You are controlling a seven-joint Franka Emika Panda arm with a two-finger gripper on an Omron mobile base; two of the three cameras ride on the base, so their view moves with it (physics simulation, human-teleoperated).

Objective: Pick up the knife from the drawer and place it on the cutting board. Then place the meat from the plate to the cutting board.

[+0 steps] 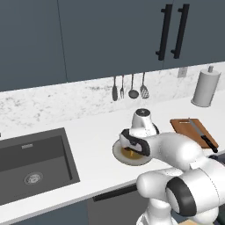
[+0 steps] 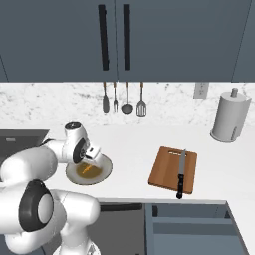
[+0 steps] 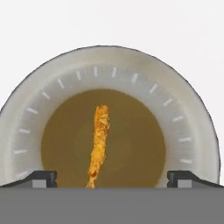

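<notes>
The round plate (image 3: pixel 188 118) lies on the white counter with the thin orange-brown meat (image 3: pixel 98 142) on its brownish centre. My gripper (image 3: pixel 113 179) hangs open straight above it, one fingertip on each side of the sliver, holding nothing. From the right base view the gripper (image 2: pixel 89 159) sits just over the plate (image 2: pixel 102 174) and the meat (image 2: pixel 86 170). The knife (image 2: pixel 181 173) rests lengthwise on the reddish-brown cutting board (image 2: pixel 167 169), to the right of the plate. Below the counter edge the drawer (image 2: pixel 189 219) stands pulled open. In the left base view my arm covers part of the plate (image 1: pixel 117 154); the board (image 1: pixel 186 127) carries the knife (image 1: pixel 201 133).
A dark sink (image 1: pixel 35 162) is set into the counter at the left. A paper towel roll (image 2: pixel 230 117) stands at the back right. Several utensils (image 2: pixel 124 102) hang on the marble backsplash. Slate-blue cupboards with long black handles (image 2: pixel 103 37) run overhead.
</notes>
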